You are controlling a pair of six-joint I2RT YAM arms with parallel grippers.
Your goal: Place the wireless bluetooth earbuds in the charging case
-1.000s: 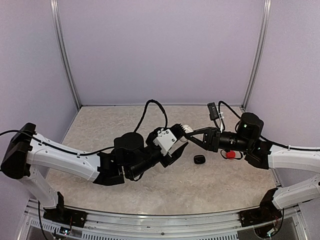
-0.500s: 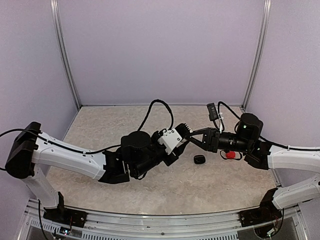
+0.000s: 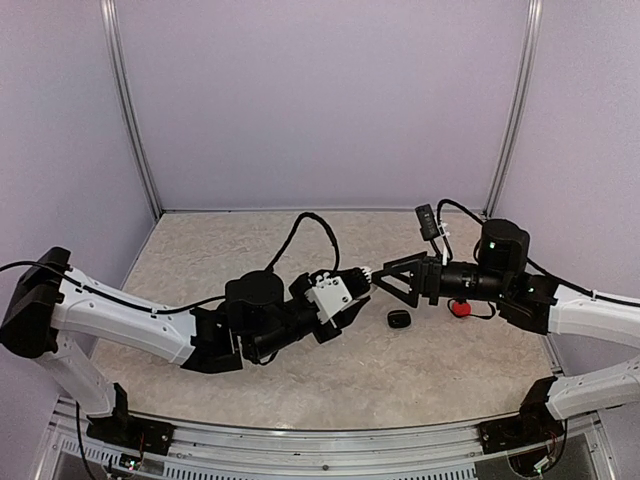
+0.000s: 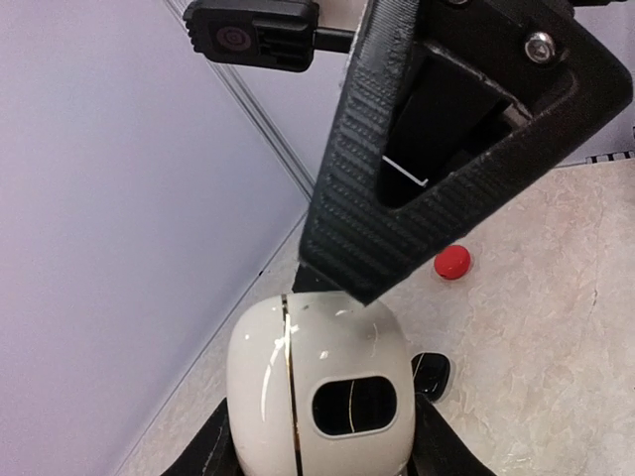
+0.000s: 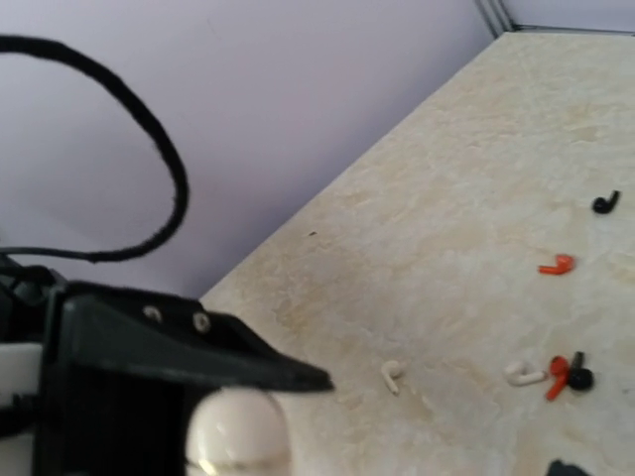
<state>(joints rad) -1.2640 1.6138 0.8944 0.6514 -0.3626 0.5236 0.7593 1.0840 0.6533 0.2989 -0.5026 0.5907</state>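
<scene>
The step in hand looked like readying the case, not yet loading it. The left jaws were closed on the white charging case (image 4: 260, 382), pinching it from both sides and holding it up off the surface (image 3: 200, 260). Its lid seam showed as a thin closed line, so the case seemed to be shut.

Just to its right, the right jaws stood spread apart and held nothing. One ribbed finger (image 4: 397, 178) had its tip against the top of the case, near the seam.

My guess was that the right jaws had to take the case next while the left jaws let go of it. After that the left jaws would need to go down for a bud, which called for a fine pinch on a very small, smooth piece.

Below the two arms a small black case (image 3: 399, 319) lay on the surface, and a red one (image 3: 460, 308) lay further right, well apart from it.

The earbuds (image 5: 393, 375) were all loose on the surface, none in a case. In the right wrist view one white bud lay alone. To its right a second white bud (image 5: 520, 373), a red one (image 5: 554, 379) and a black one (image 5: 578, 375) lay bunched close together. Another red bud (image 5: 556, 265) and another black one (image 5: 604, 202) lay farther off. They were tiny curved plastic bits.
</scene>
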